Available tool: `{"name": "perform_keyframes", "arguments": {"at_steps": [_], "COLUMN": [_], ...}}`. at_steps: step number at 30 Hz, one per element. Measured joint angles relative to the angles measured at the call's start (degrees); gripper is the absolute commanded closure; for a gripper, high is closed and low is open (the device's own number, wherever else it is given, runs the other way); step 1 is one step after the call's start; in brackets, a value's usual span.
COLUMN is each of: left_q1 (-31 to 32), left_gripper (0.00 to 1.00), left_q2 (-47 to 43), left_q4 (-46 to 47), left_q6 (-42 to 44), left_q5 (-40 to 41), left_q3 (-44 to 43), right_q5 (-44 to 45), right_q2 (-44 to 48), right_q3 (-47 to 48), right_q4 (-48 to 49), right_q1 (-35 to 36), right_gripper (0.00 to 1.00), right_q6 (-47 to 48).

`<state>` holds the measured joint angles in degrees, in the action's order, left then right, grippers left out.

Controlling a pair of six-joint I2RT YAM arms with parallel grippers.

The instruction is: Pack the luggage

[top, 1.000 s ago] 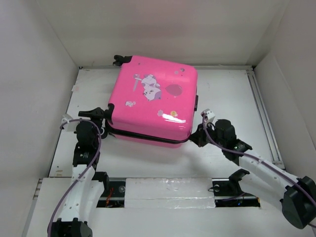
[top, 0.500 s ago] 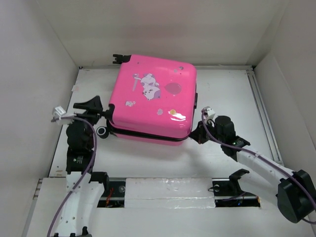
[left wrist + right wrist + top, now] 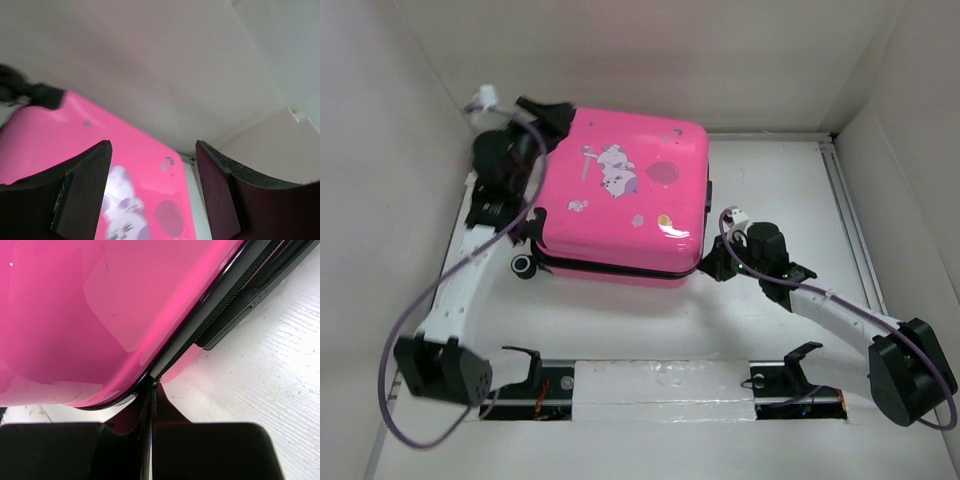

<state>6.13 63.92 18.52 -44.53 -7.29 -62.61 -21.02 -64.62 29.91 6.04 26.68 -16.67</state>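
Moved: our left fingers now hang over the far-left corner of the luggage, having swung there from its near-left corner.
Left grasp: apart, empty.
Right grasp: our right fingers sit together at the zipper seam, near-right corner (pinching a pull? we cannot tell).
Progress: lid down; we judge only zipping may remain.
Place: luggage flat on the white worktop, left of centre.
Room: white walls on three sides.

A white counter, finely ribbed and flecked with small dark specks, sits boxed in by plain white panels: a back wall, a left wall and a right wall. A pale rail runs along the counter's right edge. A glossy white strip lies across its near edge.
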Motion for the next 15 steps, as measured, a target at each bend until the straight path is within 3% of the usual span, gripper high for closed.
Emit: {"name": "perform_keyframes", "arguments": {"at_steps": [2, 4, 6, 7, 8, 15], "left_q1": [8.2, 17.7, 26.2, 30.3, 33.4, 65.3], "left_gripper": [0.37, 0.56, 0.78, 0.92, 0.98, 1.00], "left_q2": [9.4, 18.1, 21.7, 19.3, 16.3, -4.5], "left_q4": [-5.1, -9.8, -8.0, -5.8, -4.9, 2.6], "left_q6": [5.3, 9.5, 12.3, 13.1, 13.5, 16.3], "left_q5": [7.1, 12.5, 14.0, 14.1, 14.6, 34.5], "left_q3": [-12.7, -26.8, -31.6, -26.9, -21.7, 17.3], "right_q5": [0.0, -0.1, -0.2, -0.3, -0.6, -3.0], "right_q2": [-0.5, -0.8, -1.4, -1.6, -1.9, -4.2], "right_q3": [0.4, 0.7, 1.1, 1.3, 1.5, 3.9], "right_q4": [-0.1, -0.1, -0.1, 0.0, 0.0, 2.6], "right_q1": [-0.2, -0.4, -0.8, -1.2, -1.7, -6.7], "right_gripper": [1.00, 1.00, 1.00, 1.00, 1.00, 1.00], "right_q6": [0.0, 0.0, 0.0, 0.0, 0.0, 0.4]}}
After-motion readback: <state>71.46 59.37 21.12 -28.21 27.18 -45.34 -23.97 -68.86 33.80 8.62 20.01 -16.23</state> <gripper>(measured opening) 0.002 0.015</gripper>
